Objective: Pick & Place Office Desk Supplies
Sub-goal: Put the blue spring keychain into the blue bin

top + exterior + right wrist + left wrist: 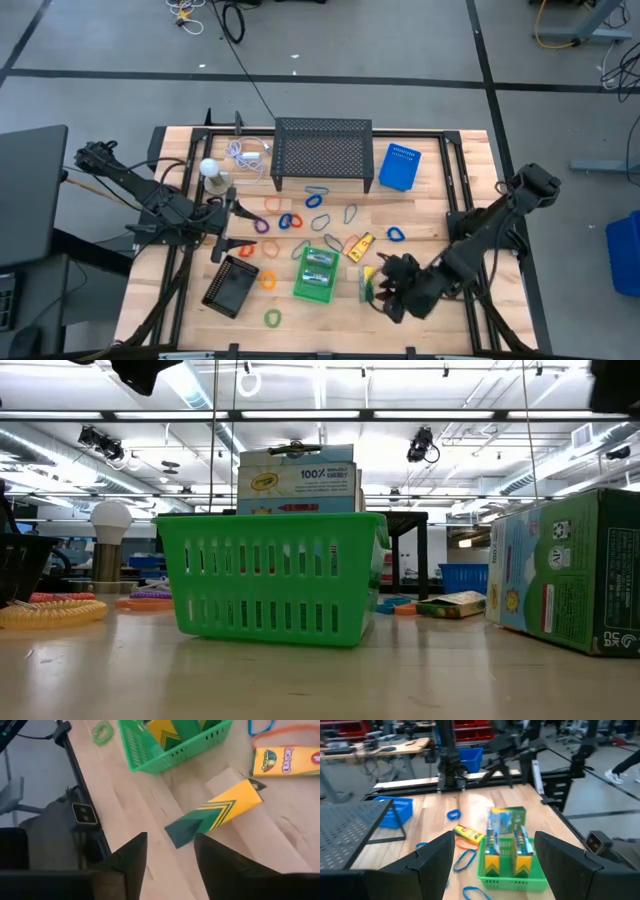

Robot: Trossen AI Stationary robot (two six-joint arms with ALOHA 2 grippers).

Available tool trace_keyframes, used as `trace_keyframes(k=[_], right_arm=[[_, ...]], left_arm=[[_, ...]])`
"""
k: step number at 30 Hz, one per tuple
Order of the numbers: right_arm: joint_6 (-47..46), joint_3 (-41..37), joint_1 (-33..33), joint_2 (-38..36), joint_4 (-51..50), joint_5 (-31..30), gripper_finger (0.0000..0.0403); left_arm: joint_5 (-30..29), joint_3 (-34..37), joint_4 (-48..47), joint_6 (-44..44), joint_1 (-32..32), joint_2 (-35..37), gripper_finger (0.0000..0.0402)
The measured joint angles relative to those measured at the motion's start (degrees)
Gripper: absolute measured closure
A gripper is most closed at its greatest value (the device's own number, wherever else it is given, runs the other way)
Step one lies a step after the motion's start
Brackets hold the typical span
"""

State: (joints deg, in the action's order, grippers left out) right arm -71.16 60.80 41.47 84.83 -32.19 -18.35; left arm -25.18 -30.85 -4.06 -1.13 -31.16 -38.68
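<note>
Right gripper point(378, 290) hovers over one crayon box point(215, 812) lying on the table just right of the green basket point(300, 292), fingers apart and holding nothing. Left gripper point(222, 222) waits spread wide at the left. Two boxes stand in the basket; another box point(360, 246) lies farther off. About fifteen loops point(397, 234) scatter mid-table, perhaps more.

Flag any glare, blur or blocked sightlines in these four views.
Low view: bright ceiling lights glare, and the green basket blocks the middle of the table. Left wrist view: the room behind is soft. Right wrist view: the crayon box is sharp, the near claw fingers dark. High view: evenly lit.
</note>
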Motion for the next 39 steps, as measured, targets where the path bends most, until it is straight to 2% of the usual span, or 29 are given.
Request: trace_keyframes(k=[5,10,15,19,24,28,39], right_arm=[[-0.2,-0.1,-4.6,0.1,1.7,6.5,0.0184],[-2.5,-0.2,-7.5,0.3,1.0,8.0,0.0150],[-5.3,-0.2,-9.0,0.3,-4.6,9.7,0.0145],[-4.3,-0.2,-10.5,0.3,-15.4,9.9,0.0145],[3.3,-1.6,-13.4,0.3,-24.4,8.9,0.0145],[14.0,-5.1,-14.8,0.3,-22.5,8.5,0.0145],[33.5,-15.6,-16.3,0.3,-21.5,5.4,0.0156]], left_arm=[[2.9,0.0,-0.1,1.9,0.0,1.0,0.0118],[3.3,0.0,-0.4,4.0,0.0,2.9,0.0118],[5.0,0.0,-1.0,5.6,0.0,5.4,0.0118],[5.9,0.0,-2.3,6.1,0.0,7.2,0.0118],[5.8,0.0,-3.6,6.7,0.0,8.5,0.0118],[5.8,0.0,-4.5,7.1,0.0,8.8,0.0118],[5.7,0.0,-4.5,7.0,0.0,8.8,0.0118]])
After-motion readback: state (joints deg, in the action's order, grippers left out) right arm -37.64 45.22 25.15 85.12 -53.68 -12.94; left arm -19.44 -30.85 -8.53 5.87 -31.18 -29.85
